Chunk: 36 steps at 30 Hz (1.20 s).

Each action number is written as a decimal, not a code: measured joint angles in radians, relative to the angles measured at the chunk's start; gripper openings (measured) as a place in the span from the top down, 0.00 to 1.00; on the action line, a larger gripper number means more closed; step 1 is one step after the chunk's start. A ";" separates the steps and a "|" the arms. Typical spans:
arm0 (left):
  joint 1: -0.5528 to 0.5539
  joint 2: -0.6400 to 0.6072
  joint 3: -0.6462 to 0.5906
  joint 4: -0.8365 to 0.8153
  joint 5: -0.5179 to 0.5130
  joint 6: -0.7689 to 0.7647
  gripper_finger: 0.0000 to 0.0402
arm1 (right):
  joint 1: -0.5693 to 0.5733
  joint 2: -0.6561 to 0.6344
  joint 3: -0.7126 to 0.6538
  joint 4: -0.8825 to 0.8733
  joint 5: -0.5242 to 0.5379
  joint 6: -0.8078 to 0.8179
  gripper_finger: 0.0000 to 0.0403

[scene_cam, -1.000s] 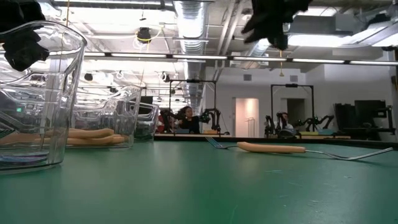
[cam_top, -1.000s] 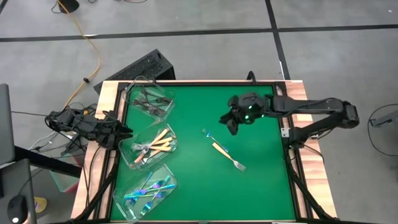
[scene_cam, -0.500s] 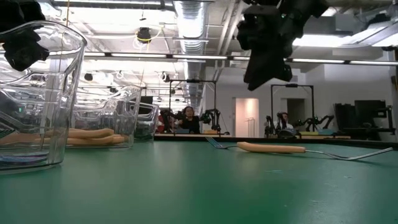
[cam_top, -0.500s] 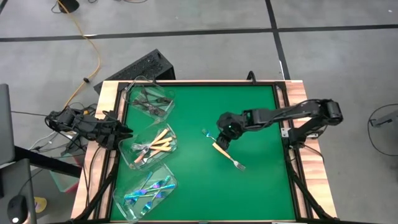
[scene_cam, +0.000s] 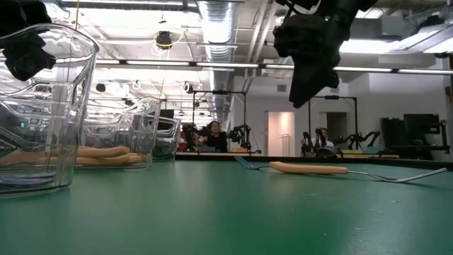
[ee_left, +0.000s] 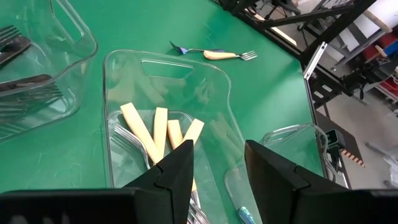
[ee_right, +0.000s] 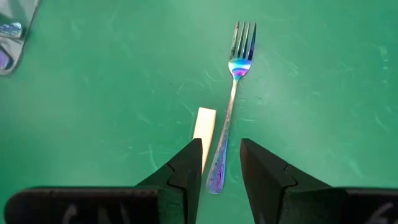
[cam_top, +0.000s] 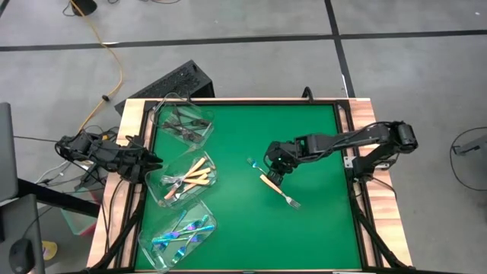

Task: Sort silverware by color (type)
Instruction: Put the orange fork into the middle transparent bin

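Green counter (cam_top: 228, 228): the right gripper (cam_top: 275, 169), fingers spread, hovers over the iridescent fork (ee_right: 227, 121) and cream-handled fork (cam_top: 275, 189) at centre, evidently lining up a pick

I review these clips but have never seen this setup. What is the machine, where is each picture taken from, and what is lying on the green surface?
Two dark robot arms work at a green table. One picture looks straight down, one level across the tabletop, and one from each wrist. The right gripper hovers open and empty over an iridescent fork and a cream-handled fork lying loose side by side. The left gripper waits open at the table's left edge over three clear tubs that hold forks sorted by kind.
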 joint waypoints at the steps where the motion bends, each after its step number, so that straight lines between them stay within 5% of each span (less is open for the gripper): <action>1: 0.000 0.000 0.000 0.000 0.000 0.000 0.68 | 0.000 0.000 0.000 0.000 0.000 -0.004 0.68; 9: 0.000 0.000 0.000 0.000 0.000 0.000 0.68 | -0.003 0.006 0.030 -0.045 -0.009 -0.010 0.68; 19: 0.000 0.000 0.000 0.000 -0.001 0.000 0.68 | 0.051 0.166 0.089 -0.108 -0.013 -0.022 0.67; 36: 0.000 0.000 0.000 0.000 -0.001 0.000 0.68 | 0.178 0.211 0.150 -0.257 -0.015 0.127 0.39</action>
